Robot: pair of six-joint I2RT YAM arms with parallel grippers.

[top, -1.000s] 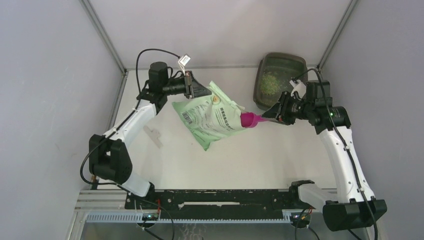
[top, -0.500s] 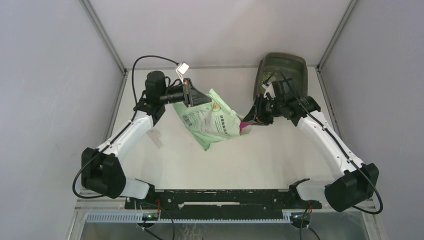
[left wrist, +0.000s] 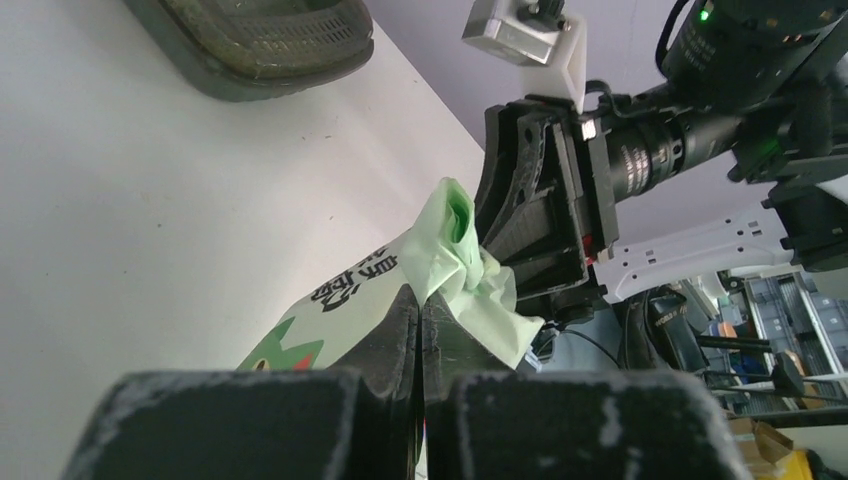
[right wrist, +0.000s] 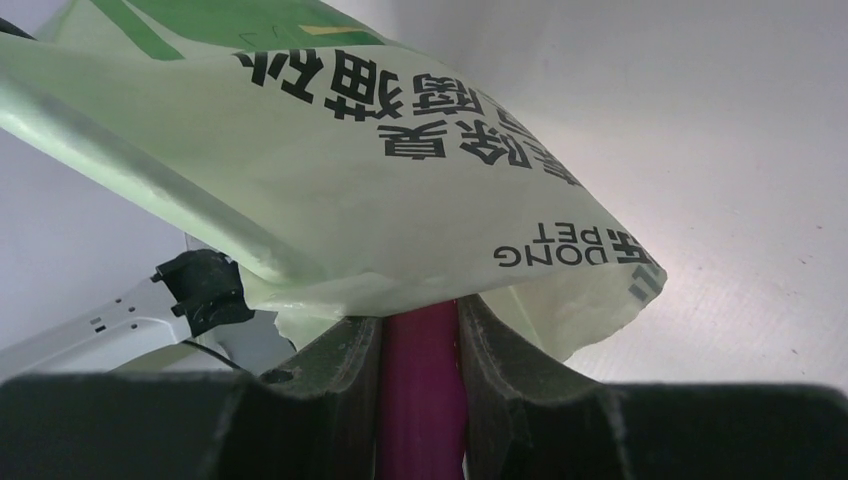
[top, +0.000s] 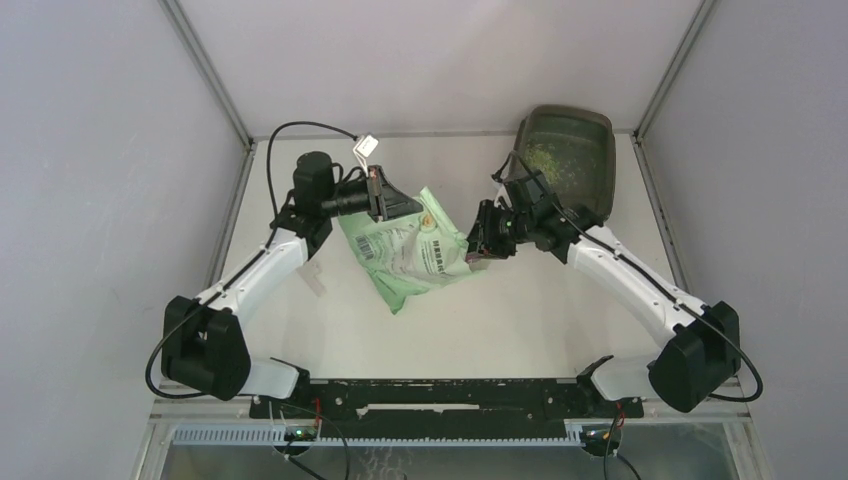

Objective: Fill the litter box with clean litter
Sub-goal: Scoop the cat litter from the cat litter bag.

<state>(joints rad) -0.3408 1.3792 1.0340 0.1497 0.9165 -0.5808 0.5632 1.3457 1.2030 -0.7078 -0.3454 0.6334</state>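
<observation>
The dark litter box (top: 604, 170) stands at the back right, with some greenish clean litter (top: 553, 157) in its bottom. In the left wrist view the litter box (left wrist: 232, 84) lies at the top left. A light-green printed bag (top: 405, 255) hangs tilted over the table's middle. My left gripper (top: 386, 202) is shut on the bag's upper edge (left wrist: 455, 262), fingertips (left wrist: 402, 320) pressed together. My right gripper (top: 479, 240) sits at the bag's right end, shut on the magenta scoop handle (right wrist: 422, 390). The scoop's bowl is hidden under the bag's flap (right wrist: 400, 200).
A small pale clip-like object (top: 311, 280) lies on the white table left of the bag. Grey walls close in the back and both sides. The litter box sits tight in the back right corner, just behind the right arm's wrist (top: 540, 205).
My right gripper swung left from beside the litter box to the bag's open end, and the scoop's bowl went out of sight under the bag. The left gripper and bag dropped slightly.
</observation>
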